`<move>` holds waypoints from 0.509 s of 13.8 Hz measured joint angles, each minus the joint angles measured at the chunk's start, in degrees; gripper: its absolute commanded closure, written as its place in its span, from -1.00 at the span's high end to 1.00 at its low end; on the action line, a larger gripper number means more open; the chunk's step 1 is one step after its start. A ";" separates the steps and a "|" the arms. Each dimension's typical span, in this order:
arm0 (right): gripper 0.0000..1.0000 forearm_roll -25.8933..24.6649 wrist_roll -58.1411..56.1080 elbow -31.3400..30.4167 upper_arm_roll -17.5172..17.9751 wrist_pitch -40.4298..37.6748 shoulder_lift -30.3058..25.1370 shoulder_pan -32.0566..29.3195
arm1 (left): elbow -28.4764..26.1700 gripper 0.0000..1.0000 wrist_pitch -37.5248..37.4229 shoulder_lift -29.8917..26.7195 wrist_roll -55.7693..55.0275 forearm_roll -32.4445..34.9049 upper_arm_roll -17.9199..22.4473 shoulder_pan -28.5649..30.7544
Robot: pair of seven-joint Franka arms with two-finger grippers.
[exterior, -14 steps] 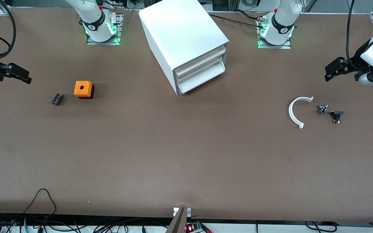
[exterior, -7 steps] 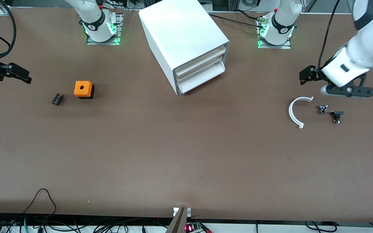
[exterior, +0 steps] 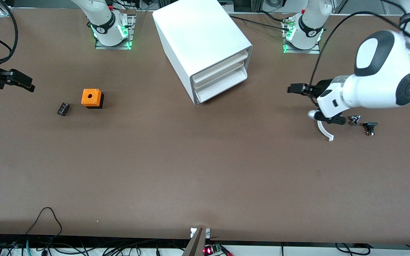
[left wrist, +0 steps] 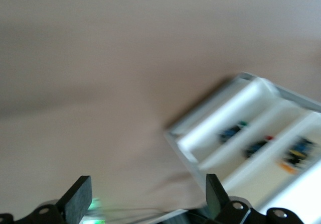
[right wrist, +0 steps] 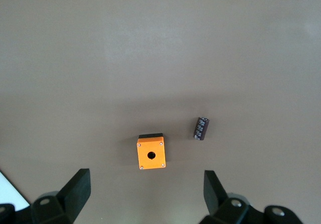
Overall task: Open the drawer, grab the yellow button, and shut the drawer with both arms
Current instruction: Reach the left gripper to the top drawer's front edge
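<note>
The drawer [exterior: 221, 67] is the higher of two white fronts in the big white cabinet [exterior: 198, 32], and it looks pushed in. My left gripper [exterior: 292, 89] hangs open over the bare table between the cabinet and the left arm's end, pointing at the fronts. In the left wrist view the gripper [left wrist: 146, 199] is wide open, and the blurred cabinet [left wrist: 241, 128] shows white trays with small coloured bits. I cannot pick out the button. My right gripper [exterior: 27, 84] waits open at the right arm's end of the table, empty [right wrist: 145, 189].
An orange cube with a hole [exterior: 92, 97] and a small black ribbed block [exterior: 63, 108] lie near the right gripper, also as the cube [right wrist: 150, 153] and the block [right wrist: 201, 128]. A white curved piece [exterior: 324, 131] and two small dark parts [exterior: 355, 120] [exterior: 370, 127] lie under the left arm.
The left arm has swung in from the table's end toward the cabinet, and its gripper stays open. The right arm has not moved.
</note>
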 measured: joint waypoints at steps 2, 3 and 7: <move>1.00 0.00 0.00 0.00 0.00 0.00 0.00 0.01 | -5.30 1.00 3.13 0.87 2.20 -8.86 -1.69 -0.03; 1.00 0.00 0.00 0.00 0.01 0.00 0.00 0.01 | -7.61 1.00 4.31 1.23 3.84 -12.30 -3.07 -0.06; 1.00 0.00 0.00 0.00 0.01 0.01 0.00 0.02 | -15.25 1.00 9.17 1.91 9.26 -25.26 -9.01 -0.21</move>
